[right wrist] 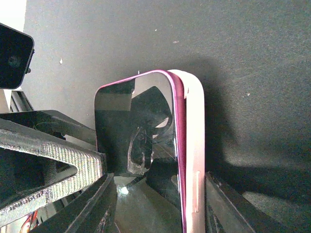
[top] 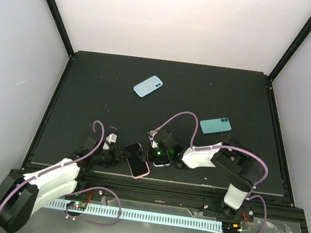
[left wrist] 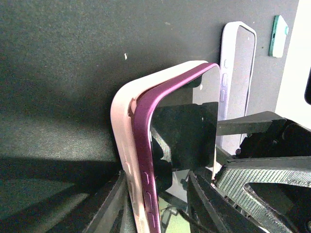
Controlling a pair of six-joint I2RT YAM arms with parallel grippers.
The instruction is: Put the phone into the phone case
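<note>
Left gripper (top: pixel 124 157) is part open around the phone (left wrist: pixel 187 131) and the pink case (left wrist: pixel 124 141) together at one long edge. The right gripper (top: pixel 154 153) is part open around the same pair at the other long edge, one finger on the phone's side and one on the case's. The phone sits tilted, partly in the case, its magenta edge proud of the rim, near the middle of the table's (top: pixel 204 88) near edge, with a lavender phone (left wrist: pixel 236 82) just beside it.

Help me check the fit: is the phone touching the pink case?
Touching. The left wrist view shows the phone with its purple edge pressed into the case.
</note>
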